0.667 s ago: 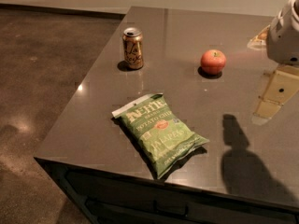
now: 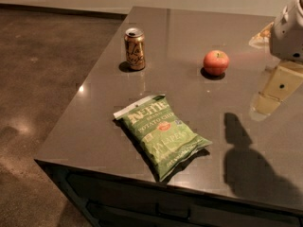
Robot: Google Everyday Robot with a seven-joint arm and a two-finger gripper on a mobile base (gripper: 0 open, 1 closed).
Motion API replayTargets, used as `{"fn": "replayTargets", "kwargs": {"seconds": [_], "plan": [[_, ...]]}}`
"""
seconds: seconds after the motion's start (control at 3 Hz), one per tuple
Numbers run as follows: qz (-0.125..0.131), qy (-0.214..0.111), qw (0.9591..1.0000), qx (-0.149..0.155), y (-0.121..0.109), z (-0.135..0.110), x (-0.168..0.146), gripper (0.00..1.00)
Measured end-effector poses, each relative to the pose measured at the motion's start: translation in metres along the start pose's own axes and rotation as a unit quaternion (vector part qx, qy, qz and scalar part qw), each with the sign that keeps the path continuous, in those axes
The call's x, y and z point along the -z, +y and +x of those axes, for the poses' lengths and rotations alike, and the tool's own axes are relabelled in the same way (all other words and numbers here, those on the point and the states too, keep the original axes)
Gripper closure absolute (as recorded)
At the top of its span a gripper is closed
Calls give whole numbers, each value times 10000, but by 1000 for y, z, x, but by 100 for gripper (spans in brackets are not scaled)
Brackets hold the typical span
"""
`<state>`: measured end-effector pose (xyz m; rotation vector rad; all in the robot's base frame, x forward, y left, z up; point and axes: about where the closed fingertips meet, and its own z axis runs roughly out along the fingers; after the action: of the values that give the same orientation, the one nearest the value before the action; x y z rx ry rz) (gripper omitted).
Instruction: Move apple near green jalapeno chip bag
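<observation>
The apple, red-orange with a yellowish patch at its stem, sits on the dark table toward the back right. The green jalapeno chip bag lies flat near the front edge, its white top edge pointing to the back left. The bag is well in front and to the left of the apple. My gripper hangs above the table at the right edge of the view, to the right of the apple and slightly nearer the front, apart from it and holding nothing that shows. Its shadow falls on the table below.
A brown-gold drink can stands upright at the back left of the table, left of the apple. The table's left and front edges drop to a brown floor. Dark cabinet fronts run under the front edge.
</observation>
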<state>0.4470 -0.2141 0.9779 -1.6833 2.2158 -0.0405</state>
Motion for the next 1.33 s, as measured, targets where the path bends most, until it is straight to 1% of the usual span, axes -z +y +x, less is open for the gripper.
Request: {"fn": "replayTargets", "kwargs": {"seconds": [0.33, 0.67, 1.0, 1.33], "plan": [[-50, -426, 9984, -376, -22, -12, -9, 0], [112, -651, 9927, -1009, -68, -23, -32, 0], [279, -618, 9885, -1351, -100, -24, -53, 0], [293, -595, 9837, -1672, -126, -22, -74, 0]]}}
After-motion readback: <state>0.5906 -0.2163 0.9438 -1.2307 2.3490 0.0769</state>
